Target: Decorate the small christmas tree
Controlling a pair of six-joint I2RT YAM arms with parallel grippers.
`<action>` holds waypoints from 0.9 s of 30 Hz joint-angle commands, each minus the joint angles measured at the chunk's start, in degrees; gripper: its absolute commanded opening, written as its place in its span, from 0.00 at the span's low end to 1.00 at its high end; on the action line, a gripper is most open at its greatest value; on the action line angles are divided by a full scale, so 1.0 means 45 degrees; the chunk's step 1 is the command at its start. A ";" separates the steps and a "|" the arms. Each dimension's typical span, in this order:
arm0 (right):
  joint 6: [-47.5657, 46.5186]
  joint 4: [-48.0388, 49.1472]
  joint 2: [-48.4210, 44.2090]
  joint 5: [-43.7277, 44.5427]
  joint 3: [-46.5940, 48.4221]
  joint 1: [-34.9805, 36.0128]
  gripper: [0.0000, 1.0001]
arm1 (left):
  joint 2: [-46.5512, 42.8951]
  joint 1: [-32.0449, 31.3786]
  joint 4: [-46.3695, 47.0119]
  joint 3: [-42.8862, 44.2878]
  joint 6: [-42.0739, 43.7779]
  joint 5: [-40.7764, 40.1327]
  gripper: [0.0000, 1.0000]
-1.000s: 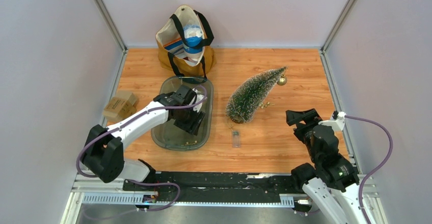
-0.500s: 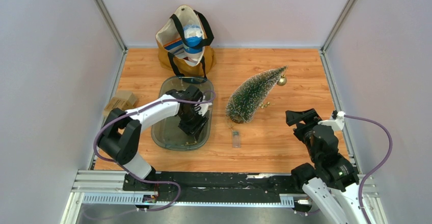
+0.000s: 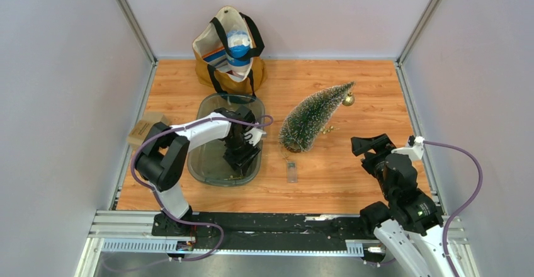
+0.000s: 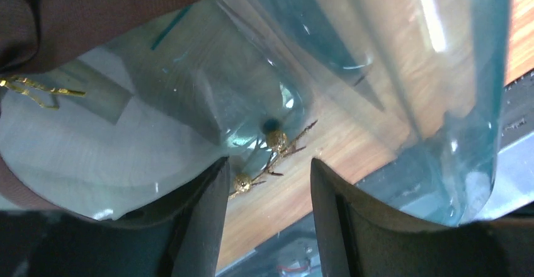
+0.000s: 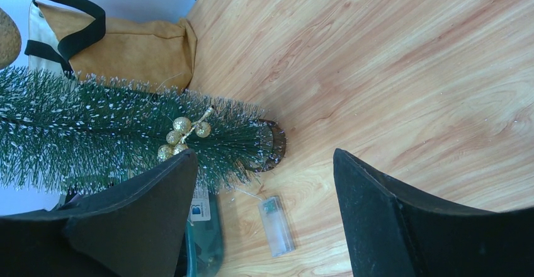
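A small frosted green Christmas tree (image 3: 312,118) stands upright on the wooden table, a gold ball (image 3: 347,100) at its tip and a gold berry sprig (image 5: 182,132) on its branches. My left gripper (image 3: 241,157) is open inside a clear plastic tub (image 3: 211,170), just above a gold berry sprig (image 4: 267,157) lying on the tub's floor. A second gold sprig (image 4: 34,88) shows at the left in the left wrist view. My right gripper (image 3: 371,145) is open and empty, right of the tree. A clear battery box (image 5: 276,225) lies near the tree's base.
A tan tote bag (image 3: 228,50) with black handles stands behind the tub. A small cardboard box (image 3: 143,130) lies at the left wall. The grey walls close in the table on three sides.
My left gripper has moved down and toward the near end of the tub, and its arm has folded in. The right arm has barely moved.
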 commanded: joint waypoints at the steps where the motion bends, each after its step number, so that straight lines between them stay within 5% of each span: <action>1: -0.0010 0.0367 0.0007 -0.0137 -0.0089 -0.0027 0.82 | 0.0450 0.0065 -0.0274 0.0291 0.0363 0.0180 0.58; 12: -0.0009 0.0367 0.0026 -0.0137 -0.0108 -0.0047 0.82 | 0.0900 0.0065 -0.0118 0.0212 -0.0008 -0.0622 0.54; 19: 0.0010 0.0368 0.0007 -0.0196 -0.0167 -0.0047 0.83 | 0.0744 0.0045 0.0018 0.0096 -0.0340 -0.0973 0.41; 27: -0.0010 0.0406 0.0026 -0.0216 -0.0147 -0.0047 0.83 | 0.0159 0.0065 -0.0002 -0.0060 -0.0594 -0.0661 0.53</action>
